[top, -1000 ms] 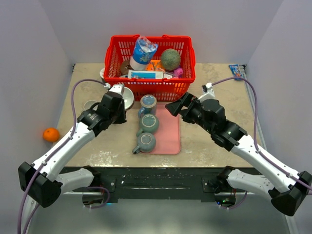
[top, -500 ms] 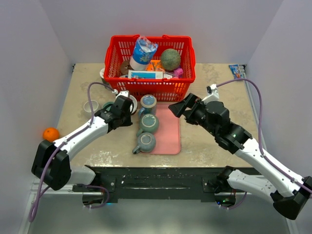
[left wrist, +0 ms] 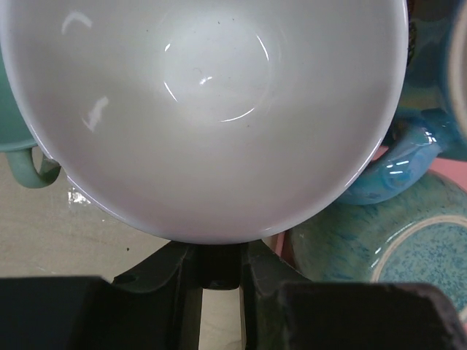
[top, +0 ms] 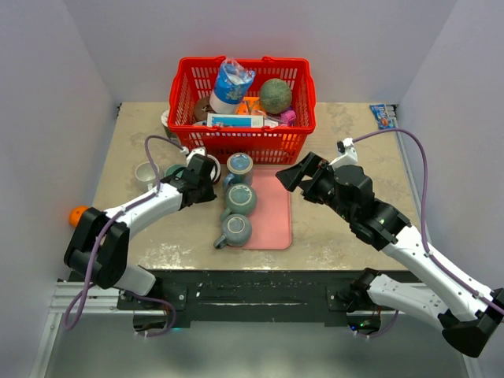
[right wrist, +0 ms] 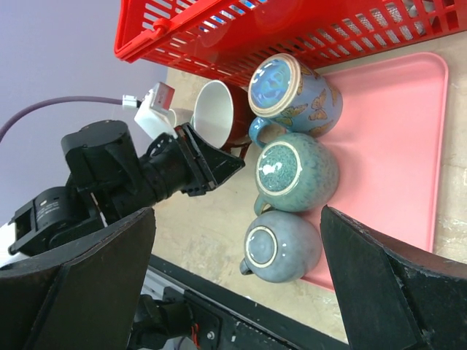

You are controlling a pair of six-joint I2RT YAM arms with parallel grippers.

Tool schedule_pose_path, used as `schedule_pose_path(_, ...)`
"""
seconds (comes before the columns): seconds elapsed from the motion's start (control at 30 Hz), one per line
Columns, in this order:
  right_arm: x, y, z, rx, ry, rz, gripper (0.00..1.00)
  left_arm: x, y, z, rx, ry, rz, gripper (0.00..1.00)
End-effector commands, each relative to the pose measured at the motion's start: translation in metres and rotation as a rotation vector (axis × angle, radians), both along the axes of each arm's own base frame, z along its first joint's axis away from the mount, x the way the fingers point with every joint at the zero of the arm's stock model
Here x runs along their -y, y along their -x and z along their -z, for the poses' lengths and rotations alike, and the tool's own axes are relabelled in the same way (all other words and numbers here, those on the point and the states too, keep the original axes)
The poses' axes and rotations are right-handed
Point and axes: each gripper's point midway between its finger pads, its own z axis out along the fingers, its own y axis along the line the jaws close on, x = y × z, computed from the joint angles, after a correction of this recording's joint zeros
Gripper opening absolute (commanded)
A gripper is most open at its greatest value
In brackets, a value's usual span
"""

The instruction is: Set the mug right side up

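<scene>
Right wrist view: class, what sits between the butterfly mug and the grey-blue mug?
A speckled teal mug, base up, at the edge of the pink tray. The right wrist view shows it plainly.

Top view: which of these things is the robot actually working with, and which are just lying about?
In the job: white-lined mug, tipped sideways; left gripper at its mouth.

Lying about: butterfly mug, teal mug and grey-blue mug, all upside down on the pink tray; red basket of odds and ends; orange.

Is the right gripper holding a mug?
No: the right gripper is open and empty, hovering clear above the pink tray.
</scene>
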Motion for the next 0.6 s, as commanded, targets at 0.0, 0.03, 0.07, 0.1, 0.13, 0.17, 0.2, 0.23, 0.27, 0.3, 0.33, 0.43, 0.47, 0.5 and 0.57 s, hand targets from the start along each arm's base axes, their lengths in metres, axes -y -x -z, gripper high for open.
schedule_pose_path(0.0, 0.008, -0.006, -0.011, 0.032, 0.004, 0.043, 0.98, 0.012, -0.031, -0.013, 0.116, 0.082, -0.030, 0.00)
schedule_pose_path(0.03, 0.008, -0.006, -0.010, 0.029, 0.008, 0.043, 0.98, 0.011, -0.031, -0.009, 0.109, 0.082, -0.030, 0.00)
schedule_pose_path(0.07, 0.008, -0.006, -0.009, 0.027, 0.010, 0.043, 0.98, 0.012, -0.031, -0.007, 0.105, 0.086, -0.028, 0.00)
schedule_pose_path(0.1, 0.008, -0.006, -0.009, 0.025, 0.009, 0.040, 0.98, 0.012, -0.030, -0.002, 0.091, 0.081, -0.026, 0.00)
schedule_pose_path(0.13, 0.008, -0.006, -0.008, 0.024, 0.010, 0.042, 0.98, 0.013, -0.031, 0.000, 0.089, 0.081, -0.021, 0.00)
schedule_pose_path(0.17, 0.008, -0.006, -0.007, 0.022, 0.013, 0.042, 0.98, 0.013, -0.030, 0.003, 0.081, 0.078, -0.018, 0.00)
schedule_pose_path(0.2, 0.009, -0.006, -0.007, 0.022, 0.013, 0.046, 0.98, 0.014, -0.031, 0.004, 0.078, 0.077, -0.011, 0.00)
schedule_pose_path(0.23, 0.010, -0.006, -0.007, 0.022, 0.012, 0.049, 0.98, 0.015, -0.032, 0.006, 0.073, 0.074, -0.007, 0.00)
schedule_pose_path(0.27, 0.009, -0.006, -0.008, 0.021, 0.011, 0.048, 0.98, 0.013, -0.031, 0.008, 0.062, 0.062, -0.012, 0.00)
schedule_pose_path(0.3, 0.010, -0.006, -0.009, 0.024, 0.009, 0.051, 0.98, 0.013, -0.032, 0.009, 0.059, 0.055, -0.006, 0.01)
schedule_pose_path(0.33, 0.011, -0.006, -0.007, 0.017, 0.011, 0.056, 0.98, 0.012, -0.032, 0.010, 0.057, 0.052, -0.008, 0.04)
schedule_pose_path(0.43, 0.015, -0.006, -0.006, 0.005, 0.019, 0.077, 0.98, 0.010, -0.030, 0.011, 0.051, 0.040, -0.008, 0.20)
schedule_pose_path(0.47, 0.016, -0.007, -0.007, 0.006, 0.019, 0.085, 0.98, 0.009, -0.030, 0.010, 0.050, 0.039, -0.010, 0.30)
schedule_pose_path(0.5, 0.016, -0.007, -0.007, 0.005, 0.017, 0.084, 0.98, 0.009, -0.029, 0.008, 0.056, 0.040, -0.006, 0.34)
schedule_pose_path(0.57, 0.016, -0.008, -0.007, 0.005, 0.021, 0.088, 0.98, 0.009, -0.028, 0.006, 0.057, 0.039, -0.002, 0.43)
